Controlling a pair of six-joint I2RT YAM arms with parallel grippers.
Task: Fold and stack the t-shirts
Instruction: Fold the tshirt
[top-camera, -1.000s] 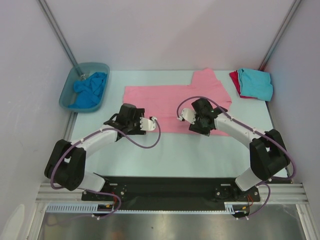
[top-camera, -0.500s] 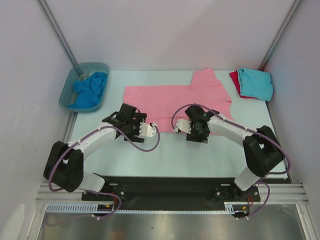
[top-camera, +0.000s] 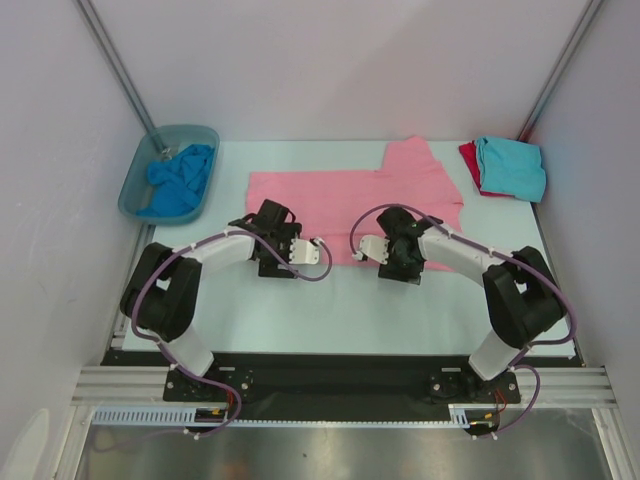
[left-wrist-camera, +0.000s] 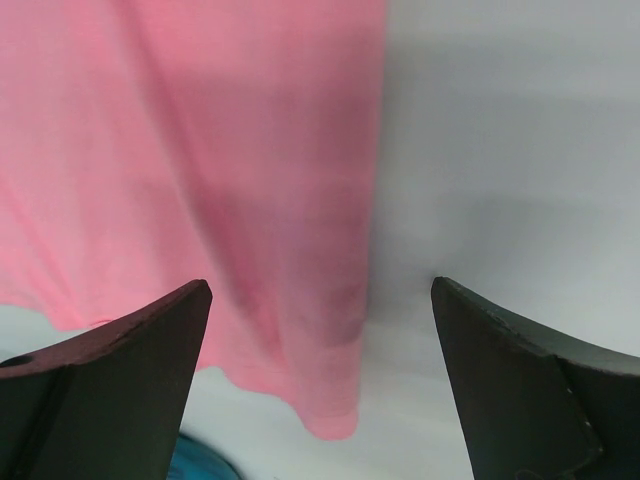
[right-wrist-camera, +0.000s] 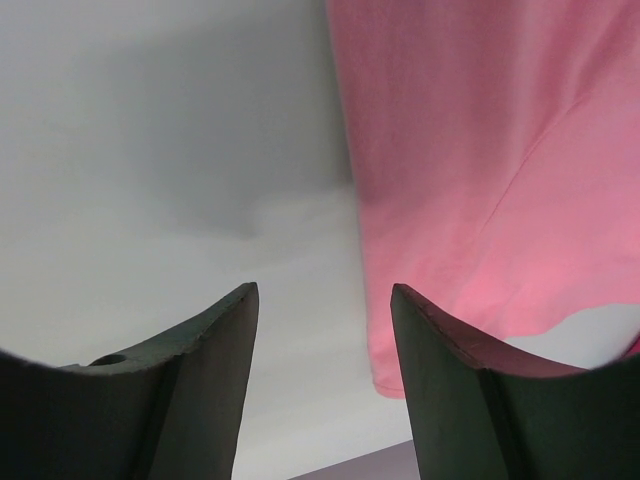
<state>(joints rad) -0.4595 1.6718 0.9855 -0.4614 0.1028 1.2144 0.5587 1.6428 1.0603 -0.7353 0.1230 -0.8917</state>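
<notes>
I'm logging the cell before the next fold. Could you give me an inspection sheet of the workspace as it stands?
Surface: pale table, no spills seen.
Job's things: pink t-shirt partly folded mid-table; turquoise t-shirt folded on a red t-shirt, far right; blue t-shirt crumpled in the plastic tub, far left.
Clutter: the tub only; nothing else seen.
Grippers: left gripper open over the pink shirt's edge; right gripper open, empty, beside that edge.
Cables: purple cables loop off both wrists; no snag seen.
Surroundings: white walls, metal corner posts.
</notes>
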